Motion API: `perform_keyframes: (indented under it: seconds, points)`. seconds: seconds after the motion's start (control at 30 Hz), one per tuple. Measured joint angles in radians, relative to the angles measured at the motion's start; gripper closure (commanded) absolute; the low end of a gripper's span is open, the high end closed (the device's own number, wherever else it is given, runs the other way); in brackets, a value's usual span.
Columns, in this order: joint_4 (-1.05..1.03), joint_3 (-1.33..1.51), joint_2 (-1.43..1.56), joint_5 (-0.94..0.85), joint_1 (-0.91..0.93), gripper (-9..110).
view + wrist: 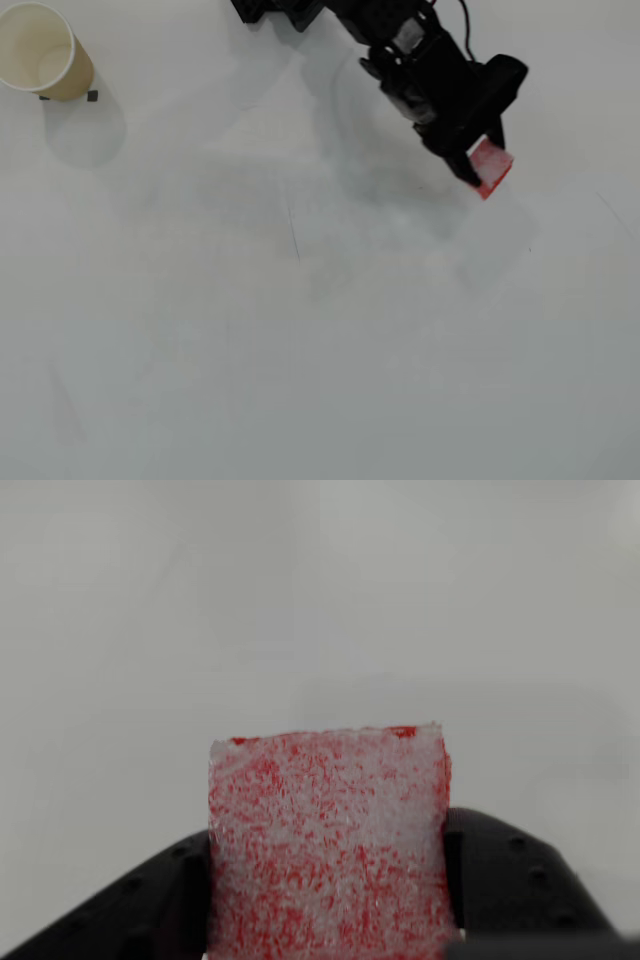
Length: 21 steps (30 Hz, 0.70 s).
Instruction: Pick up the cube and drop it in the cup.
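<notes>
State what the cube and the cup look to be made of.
The cube: seemingly red foam or sponge; its face is grainy and speckled whitish, matte, with a slightly ragged top edge. The cup: likely paper; tan outside, pale cream matte inside, thin white rolled rim.

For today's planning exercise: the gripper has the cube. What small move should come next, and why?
Probably carry it left across the overhead view toward the cup. The gripper is shut on the cube, and the cup stands far off in the top-left corner.
</notes>
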<state>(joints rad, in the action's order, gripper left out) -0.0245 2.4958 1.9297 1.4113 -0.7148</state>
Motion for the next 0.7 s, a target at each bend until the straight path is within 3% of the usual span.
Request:
perform_keyframes:
  seconds: [0.43, 0.7]
  points:
    - [0.0, 0.281, 0.575, -0.038, 0.38, 93]
    - [0.0, 0.305, 0.718, -0.041, 0.597, 93]
